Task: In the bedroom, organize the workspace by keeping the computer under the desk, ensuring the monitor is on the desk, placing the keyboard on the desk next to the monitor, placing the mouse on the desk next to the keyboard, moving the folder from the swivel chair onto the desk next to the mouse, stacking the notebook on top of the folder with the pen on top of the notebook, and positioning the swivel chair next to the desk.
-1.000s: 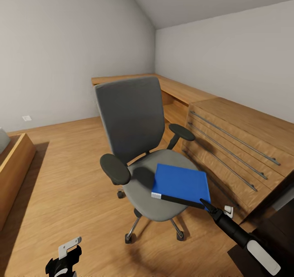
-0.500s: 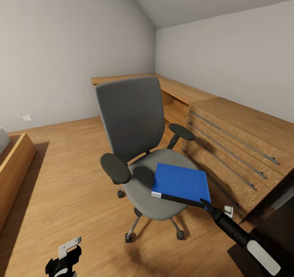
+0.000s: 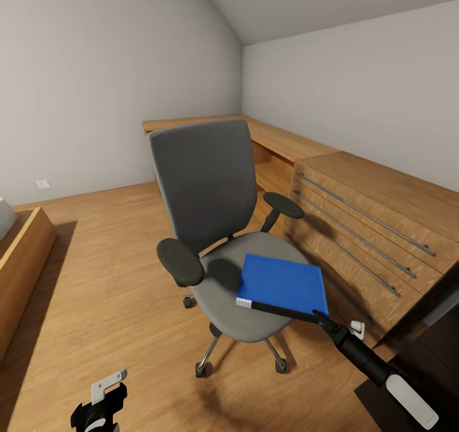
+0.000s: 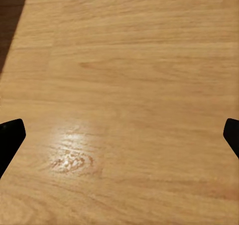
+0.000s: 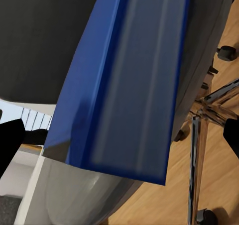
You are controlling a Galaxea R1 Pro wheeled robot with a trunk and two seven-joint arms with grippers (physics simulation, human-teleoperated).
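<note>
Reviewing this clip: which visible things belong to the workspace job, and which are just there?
Job:
- folder, lying on the seat
- swivel chair
- desk, along the wall
- right gripper, at the folder's near edge

Just there:
- drawer unit
- wooden floor
- left gripper, open over the floor

Head high; right wrist near folder (image 5: 129, 80)

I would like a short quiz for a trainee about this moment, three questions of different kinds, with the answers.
1. True or false: the blue folder lies on the seat of the chair.
2. Which tool is at the folder's near edge? A) left B) right
3. Fill in: the left tool looks down at the wooden ____.

Key:
1. True.
2. B: the right tool reaches the folder's edge; whether it has closed on it cannot be told.
3. floor.
</note>
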